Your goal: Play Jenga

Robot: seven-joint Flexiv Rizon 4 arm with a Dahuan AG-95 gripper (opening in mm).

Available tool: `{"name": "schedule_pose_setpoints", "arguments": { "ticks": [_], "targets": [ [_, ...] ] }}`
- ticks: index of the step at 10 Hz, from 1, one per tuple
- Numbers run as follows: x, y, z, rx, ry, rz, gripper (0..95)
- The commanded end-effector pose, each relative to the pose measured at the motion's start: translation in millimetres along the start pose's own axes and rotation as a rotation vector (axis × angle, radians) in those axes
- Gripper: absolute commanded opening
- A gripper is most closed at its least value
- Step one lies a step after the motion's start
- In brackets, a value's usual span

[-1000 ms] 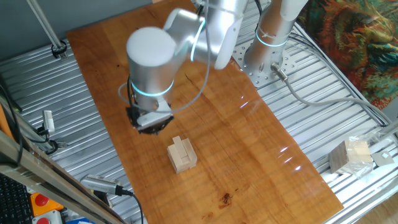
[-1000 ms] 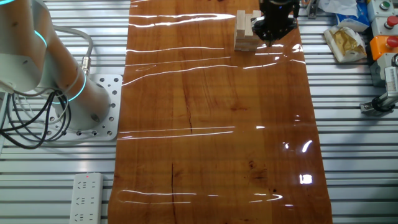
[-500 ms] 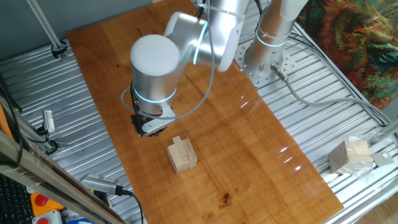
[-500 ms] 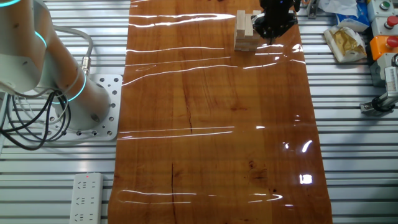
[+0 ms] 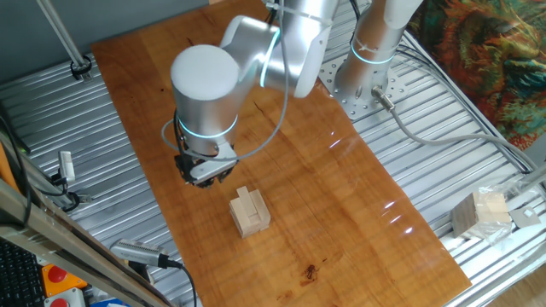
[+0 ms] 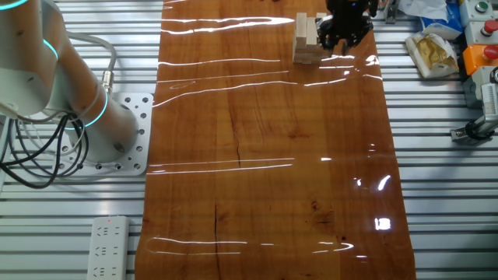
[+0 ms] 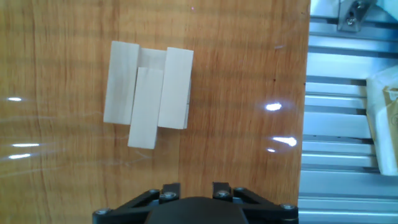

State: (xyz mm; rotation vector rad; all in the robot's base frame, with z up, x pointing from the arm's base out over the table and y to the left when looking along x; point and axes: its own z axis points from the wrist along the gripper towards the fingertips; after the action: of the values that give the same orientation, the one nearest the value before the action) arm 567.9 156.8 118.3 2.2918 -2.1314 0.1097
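Claw (image 5: 205,172) hovers beside Jenga (image 5: 250,212), apart from it.

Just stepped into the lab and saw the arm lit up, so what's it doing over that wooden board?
The arm is set up for Jenga. Its gripper hovers above the wooden tabletop, beside the small Jenga stack and not touching it. In the hand view the top layer's middle block sits slid partway out toward the camera. The gripper holds nothing visible; its fingers are slightly open.

Bright, sharp — perhaps overhead glare.
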Motion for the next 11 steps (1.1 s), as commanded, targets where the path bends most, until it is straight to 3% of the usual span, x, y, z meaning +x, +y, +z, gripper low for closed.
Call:
{"name": "schedule_pose_setpoints", "arguments": {
  "ticks": [1,5,11],
  "targets": [
    [0.2,0.3,1.0,-0.019,-0.002,0.017,76.0],
    [0.4,0.5,1.1,-0.032,-0.002,0.045,76.0],
    [0.4,0.4,1.1,-0.028,0.006,0.100,76.0]
  ]
}}
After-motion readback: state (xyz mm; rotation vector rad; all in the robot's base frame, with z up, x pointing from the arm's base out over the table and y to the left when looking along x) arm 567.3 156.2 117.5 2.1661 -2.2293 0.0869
